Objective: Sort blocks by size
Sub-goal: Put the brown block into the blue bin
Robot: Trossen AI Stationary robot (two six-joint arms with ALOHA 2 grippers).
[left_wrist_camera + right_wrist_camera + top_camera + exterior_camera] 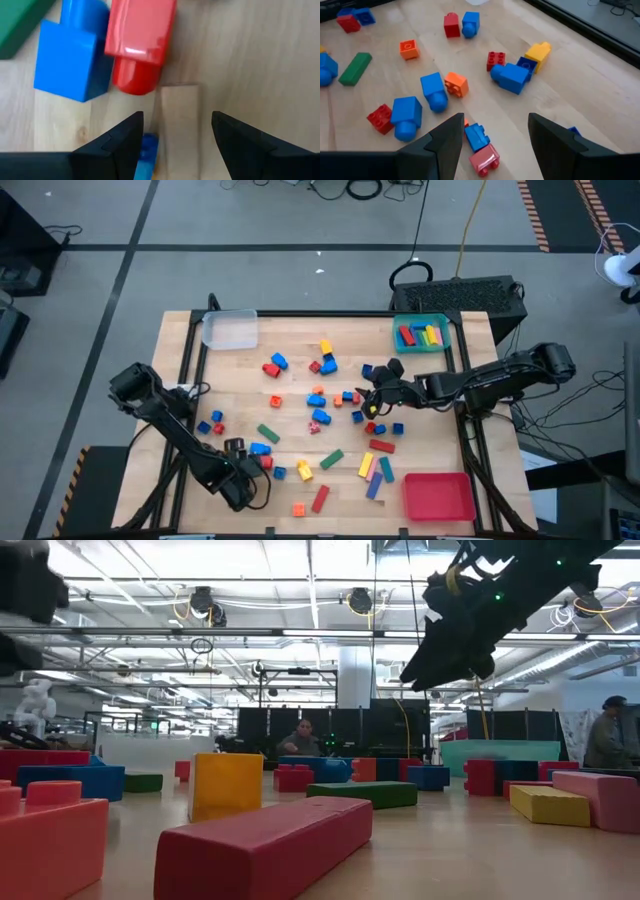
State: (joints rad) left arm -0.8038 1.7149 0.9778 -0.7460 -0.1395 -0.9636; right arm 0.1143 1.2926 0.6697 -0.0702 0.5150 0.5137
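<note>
Blocks (318, 418) scattered on table (430, 380), no readable writing, left tool (240, 448) open, right tool (372, 406) open.

From overhead you look straight down on the whole surface (300, 350). At surface height you look level across it, close behind a long red block (265, 845), into the room. Your left wrist camera sits very near the wood; your right wrist camera rides higher, sharing the scattered blocks (435, 90) with the overhead view.
</note>
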